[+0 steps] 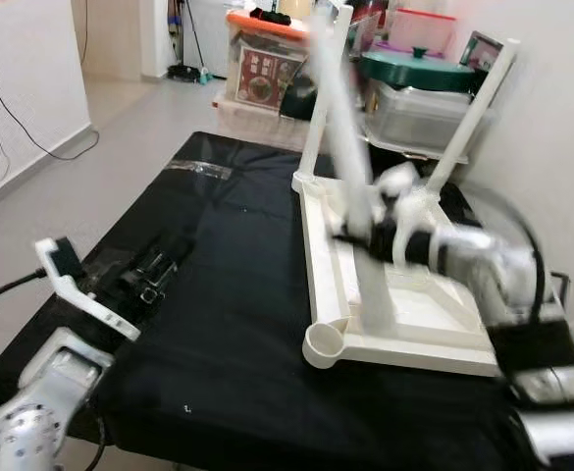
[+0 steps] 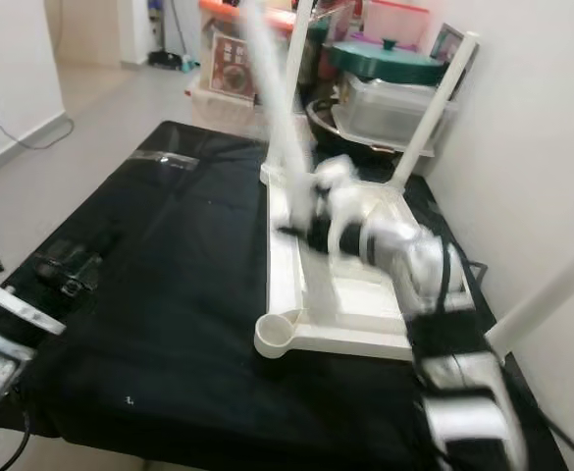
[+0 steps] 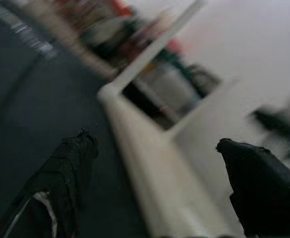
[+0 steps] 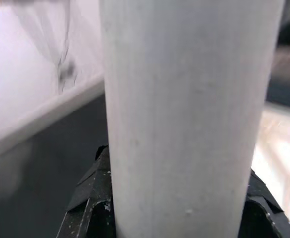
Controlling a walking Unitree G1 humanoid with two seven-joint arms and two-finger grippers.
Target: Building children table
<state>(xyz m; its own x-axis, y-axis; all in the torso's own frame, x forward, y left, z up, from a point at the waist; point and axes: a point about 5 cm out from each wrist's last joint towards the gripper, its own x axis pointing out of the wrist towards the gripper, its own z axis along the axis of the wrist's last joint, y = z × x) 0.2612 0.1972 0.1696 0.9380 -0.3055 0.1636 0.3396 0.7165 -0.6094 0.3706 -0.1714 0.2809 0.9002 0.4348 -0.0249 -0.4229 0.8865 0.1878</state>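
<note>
- The right gripper [image 1: 365, 234] is clamped round a white leg [image 1: 350, 167], low on its shaft; the right wrist view has the leg [image 4: 189, 119] pressed between the two black fingers [image 4: 87, 198].
- That leg is smeared with motion blur, leaning up and away from the tabletop [image 1: 404, 304], its foot near the middle of the frame.
- The tabletop lies upside down on a black cloth [image 1: 237, 294], on its right half, beside the white wall.
- Two more legs stand in its far corners: one [image 1: 316, 128] at the far left, one [image 1: 473, 113] at the far right, both tilted.
- The near left corner shows a round socket [image 1: 324, 343] with nothing in it.
- The left gripper [image 3: 154, 193] hangs with fingers spread wide, holding nothing, pointed along the tabletop's edge; its arm [image 1: 51, 383] sits at the cloth's near left corner.
- Storage boxes [image 1: 267, 69] and a green pot lid [image 1: 419, 71] crowd the floor beyond.
</note>
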